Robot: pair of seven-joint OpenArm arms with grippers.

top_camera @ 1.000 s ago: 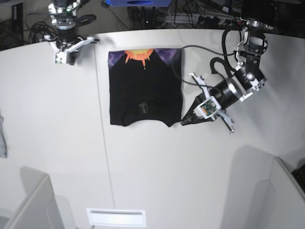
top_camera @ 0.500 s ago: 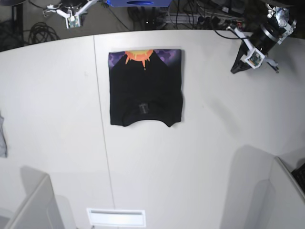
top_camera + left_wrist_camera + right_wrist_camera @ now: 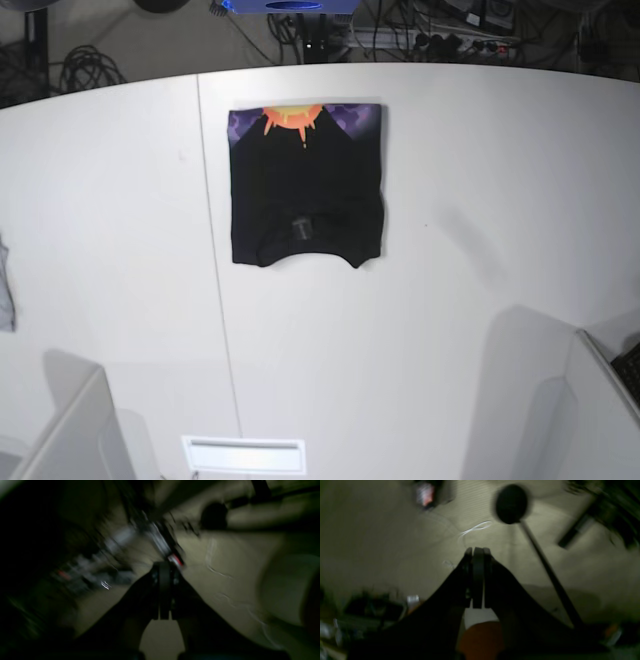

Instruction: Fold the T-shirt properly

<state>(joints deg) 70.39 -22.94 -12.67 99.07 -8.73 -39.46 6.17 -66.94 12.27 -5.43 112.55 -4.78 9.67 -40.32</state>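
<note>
We see the T-shirt (image 3: 306, 186) lying flat on the white table (image 3: 450, 300), in its far middle part, folded into a neat rectangle. Its black side is mostly up, and the orange sun with purple print shows along the far edge; the collar points to the near edge. A small grey cloth (image 3: 5, 290) lies at the table's edge, well apart from the shirt. The base view shows none of the 2 arms. In the left wrist view, the left gripper (image 3: 163, 590) has its jaws pressed together with nothing between them, over a dark, blurred floor. In the right wrist view, the right gripper (image 3: 477, 577) is also closed on nothing.
</note>
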